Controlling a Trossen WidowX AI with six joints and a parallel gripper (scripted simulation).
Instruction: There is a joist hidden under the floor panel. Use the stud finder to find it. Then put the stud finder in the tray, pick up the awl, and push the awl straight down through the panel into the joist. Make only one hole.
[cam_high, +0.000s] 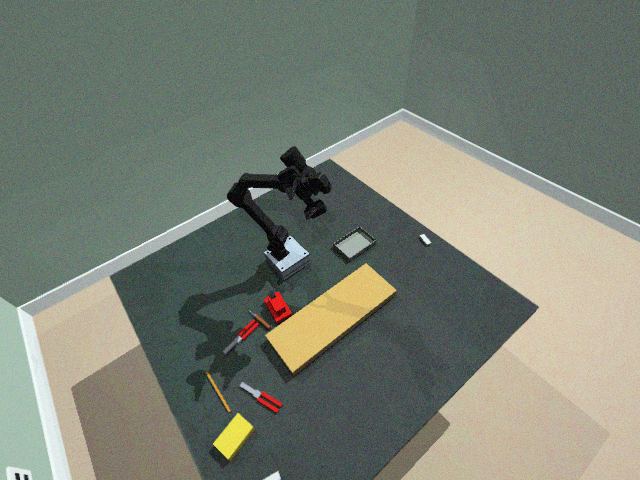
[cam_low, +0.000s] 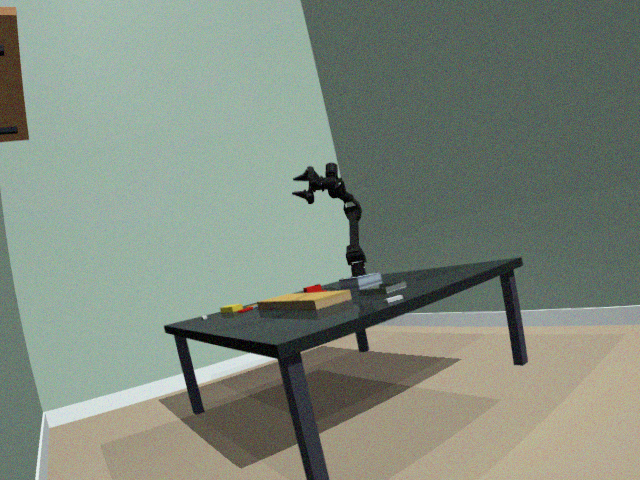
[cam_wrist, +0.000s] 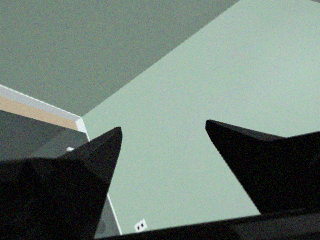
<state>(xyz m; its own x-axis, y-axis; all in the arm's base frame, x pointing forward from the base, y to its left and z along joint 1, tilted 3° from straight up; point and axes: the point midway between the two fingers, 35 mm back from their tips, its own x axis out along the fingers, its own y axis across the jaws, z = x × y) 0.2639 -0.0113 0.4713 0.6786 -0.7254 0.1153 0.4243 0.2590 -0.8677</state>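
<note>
The yellow-tan floor panel (cam_high: 330, 317) (cam_low: 305, 300) lies on the dark table. The red stud finder (cam_high: 277, 305) (cam_low: 312, 288) sits beside the panel's long edge, on the arm base's side. The awl (cam_high: 262, 321), with a brown handle and thin grey shaft, lies beside the stud finder, near the panel's corner. The shallow grey tray (cam_high: 354, 243) stands empty beyond the panel's other end. My gripper (cam_low: 293, 186) (cam_wrist: 164, 127) is open and empty, high above the table and pointing sideways. The joist is hidden.
Two red-handled tools (cam_high: 248, 329) (cam_high: 269, 401), an orange pencil-like stick (cam_high: 218, 392) and a yellow block (cam_high: 233, 435) (cam_low: 231, 308) lie on the awl's side of the table. A small white block (cam_high: 424, 239) (cam_low: 394, 298) lies past the tray. The arm's base stands behind the panel.
</note>
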